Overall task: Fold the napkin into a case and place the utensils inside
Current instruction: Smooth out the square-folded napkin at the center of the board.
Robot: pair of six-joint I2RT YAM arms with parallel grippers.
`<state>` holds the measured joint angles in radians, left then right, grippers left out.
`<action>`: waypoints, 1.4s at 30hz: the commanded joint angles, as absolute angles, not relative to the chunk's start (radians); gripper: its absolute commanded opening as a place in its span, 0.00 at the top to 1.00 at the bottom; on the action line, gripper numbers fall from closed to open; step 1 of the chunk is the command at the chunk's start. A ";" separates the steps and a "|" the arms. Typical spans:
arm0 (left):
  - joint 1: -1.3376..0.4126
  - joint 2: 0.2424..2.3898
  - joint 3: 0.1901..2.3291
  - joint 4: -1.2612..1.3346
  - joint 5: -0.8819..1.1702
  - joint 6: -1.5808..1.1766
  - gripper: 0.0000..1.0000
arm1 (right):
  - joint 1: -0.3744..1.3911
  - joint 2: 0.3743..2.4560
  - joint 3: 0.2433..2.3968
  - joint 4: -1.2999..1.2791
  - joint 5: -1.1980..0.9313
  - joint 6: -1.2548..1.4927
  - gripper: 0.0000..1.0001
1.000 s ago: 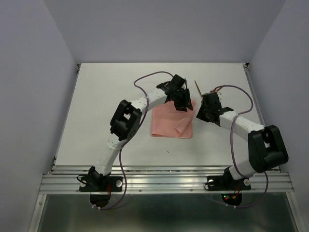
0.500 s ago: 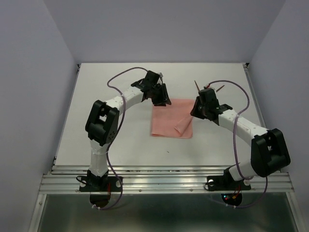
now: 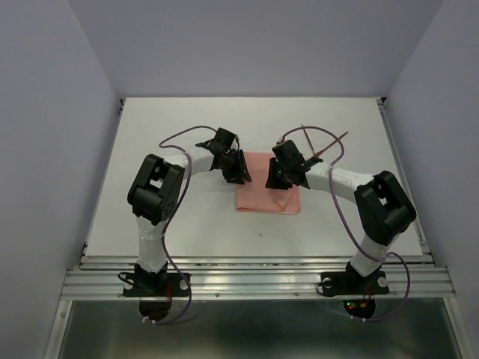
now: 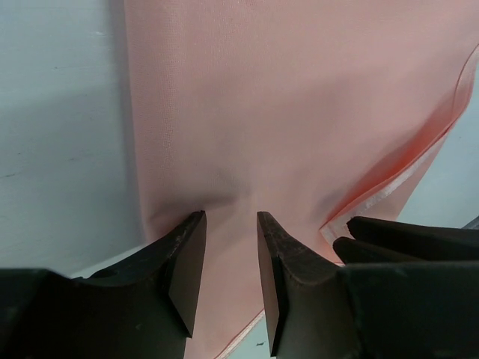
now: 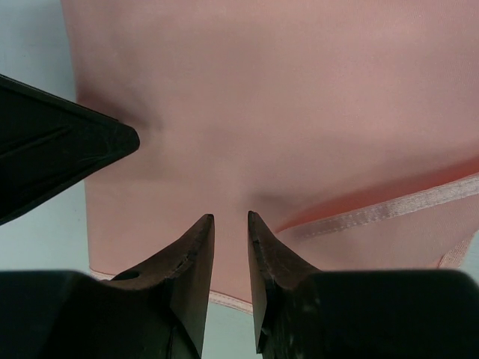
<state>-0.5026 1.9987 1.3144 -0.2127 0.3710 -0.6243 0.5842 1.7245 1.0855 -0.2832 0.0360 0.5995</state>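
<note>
- The left arm bends up from the lower left. The left gripper [image 3: 233,167] tips down onto the upper left corner of the napkin [image 3: 263,196].
- The right arm arcs in from the lower right. The right gripper [image 3: 279,178] is at the napkin's upper right corner.
- Both pairs of fingers [image 4: 187,258] are nearly together with their tips on the cloth; whether they pinch it cannot be told.
- The napkin lies mid-frame on the table [image 3: 165,134], and the utensils [image 3: 306,136] are just beyond it at the upper right.

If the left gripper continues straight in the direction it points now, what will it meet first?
The napkin: the left gripper points at the cloth near its edge, with nothing in between. Depth is unclear, so the tips may already touch it.
</note>
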 commanded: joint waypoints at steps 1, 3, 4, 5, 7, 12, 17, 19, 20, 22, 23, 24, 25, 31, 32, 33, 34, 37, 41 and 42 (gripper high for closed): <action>-0.499 1.973 1.272 -0.187 0.371 -0.601 0.55 | 0.589 1.730 1.074 -0.261 0.011 0.609 0.70; -0.497 1.971 1.267 -0.184 0.368 -0.601 0.55 | 0.589 1.718 1.048 -0.265 0.021 0.614 0.70; -0.497 1.971 1.264 -0.184 0.368 -0.601 0.55 | 0.589 1.710 1.023 -0.267 0.029 0.612 0.70; -0.495 1.971 1.262 -0.183 0.367 -0.601 0.55 | 0.589 1.697 1.014 -0.276 0.049 0.617 0.70; -0.494 1.968 1.261 -0.183 0.367 -0.601 0.55 | 0.589 1.683 0.987 -0.287 0.083 0.623 0.70; -0.485 1.962 1.267 -0.190 0.359 -0.589 0.55 | 0.589 1.632 0.928 -0.348 0.167 0.623 0.70; -0.480 1.960 1.278 -0.207 0.344 -0.568 0.55 | 0.589 1.494 0.841 -0.416 0.300 0.658 0.70; -0.479 1.960 1.279 -0.212 0.341 -0.561 0.55 | 0.589 1.442 0.798 -0.458 0.331 0.673 0.69; -0.479 1.960 1.282 -0.215 0.341 -0.558 0.55 | 0.589 1.398 0.786 -0.489 0.357 0.689 0.70; -0.479 1.959 1.292 -0.219 0.341 -0.551 0.55 | 0.589 1.359 0.762 -0.520 0.380 0.707 0.70; -0.477 1.956 1.295 -0.221 0.341 -0.548 0.55 | 0.589 1.323 0.759 -0.538 0.387 0.721 0.70; -0.479 1.954 1.299 -0.225 0.341 -0.543 0.55 | 0.589 1.306 0.758 -0.543 0.388 0.726 0.70; -0.479 1.945 1.308 -0.229 0.339 -0.532 0.55 | 0.589 1.287 0.764 -0.545 0.385 0.727 0.70; -0.480 1.862 1.333 -0.276 0.293 -0.489 0.55 | 0.589 1.268 0.807 -0.462 0.305 0.716 0.71; -0.480 1.849 1.332 -0.282 0.279 -0.479 0.55 | 0.589 1.285 0.825 -0.448 0.284 0.713 0.71; -0.482 1.823 1.330 -0.294 0.270 -0.474 0.55 | 0.589 1.314 0.834 -0.442 0.278 0.713 0.72; -0.482 1.809 1.321 -0.301 0.264 -0.469 0.55 | 0.600 1.325 0.844 -0.436 0.273 0.710 0.72; -0.483 1.760 1.299 -0.318 0.249 -0.456 0.55 | 0.609 1.345 0.861 -0.399 0.247 0.710 0.72; -0.489 1.712 1.218 -0.319 0.248 -0.449 0.57 | 0.620 1.379 0.861 -0.373 0.221 0.712 0.72; -0.492 1.698 1.182 -0.315 0.256 -0.452 0.61 | 0.620 1.391 0.848 -0.365 0.218 0.712 0.73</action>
<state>-0.4870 1.7630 1.2613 -0.2886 0.2668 -0.4805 0.6106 1.3685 0.8246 -0.4313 0.2436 0.7044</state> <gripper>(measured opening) 0.437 0.279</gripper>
